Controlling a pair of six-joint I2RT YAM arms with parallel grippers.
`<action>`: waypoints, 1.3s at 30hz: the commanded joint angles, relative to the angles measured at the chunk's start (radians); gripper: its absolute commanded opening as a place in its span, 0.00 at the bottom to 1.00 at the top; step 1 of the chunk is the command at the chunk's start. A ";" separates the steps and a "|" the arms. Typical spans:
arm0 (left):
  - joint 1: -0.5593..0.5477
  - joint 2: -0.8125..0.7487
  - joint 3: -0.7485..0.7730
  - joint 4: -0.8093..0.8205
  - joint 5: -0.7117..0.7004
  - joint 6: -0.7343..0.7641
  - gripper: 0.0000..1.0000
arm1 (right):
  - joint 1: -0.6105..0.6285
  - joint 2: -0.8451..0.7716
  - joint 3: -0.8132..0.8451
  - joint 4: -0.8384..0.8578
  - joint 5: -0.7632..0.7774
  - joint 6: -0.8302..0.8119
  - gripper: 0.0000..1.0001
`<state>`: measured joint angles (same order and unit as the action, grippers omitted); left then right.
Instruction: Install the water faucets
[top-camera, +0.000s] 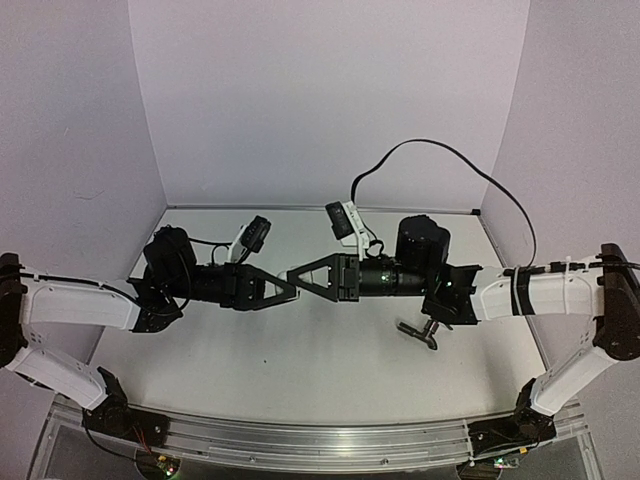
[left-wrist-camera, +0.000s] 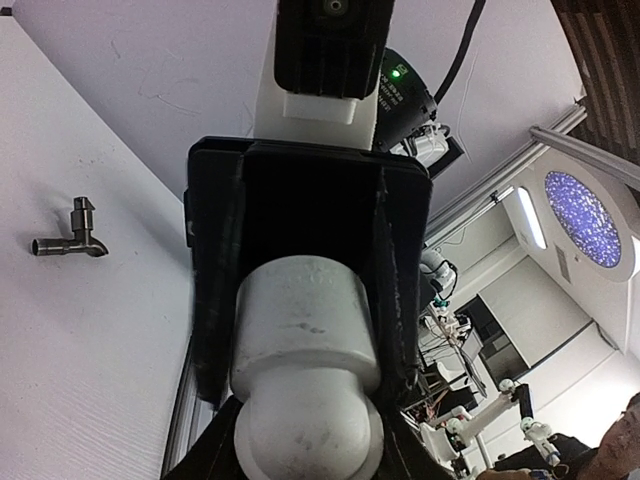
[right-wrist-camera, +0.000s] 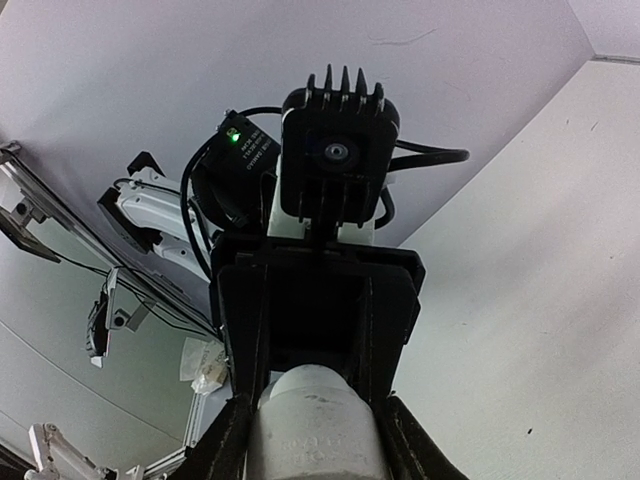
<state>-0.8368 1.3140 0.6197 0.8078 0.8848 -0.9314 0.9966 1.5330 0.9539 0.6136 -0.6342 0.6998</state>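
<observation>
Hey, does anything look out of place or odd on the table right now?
The faucet lies loose on the right side of the table, touched by neither arm. The left claw and right claw both clamp the white fitting in mid-air instead.

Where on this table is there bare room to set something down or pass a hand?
Crowded: mid-table, where the left hand and right hand meet on the white fitting. Free: the table strip between them and the near rail, left of the faucet; also the far strip by the back wall.
</observation>
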 joint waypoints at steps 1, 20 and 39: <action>0.003 -0.077 -0.014 0.070 -0.036 0.038 0.00 | 0.010 -0.063 0.003 -0.081 0.131 -0.043 0.65; 0.032 -0.027 -0.002 0.069 0.337 0.152 0.00 | 0.028 -0.265 -0.018 -0.397 0.066 -0.221 0.86; 0.091 -0.002 -0.004 0.061 0.279 0.147 0.00 | 0.071 -0.057 0.090 -0.212 -0.019 -0.058 0.74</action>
<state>-0.7471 1.3254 0.5755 0.8204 1.1641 -0.7849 1.0615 1.4357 0.9787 0.3294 -0.6518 0.6231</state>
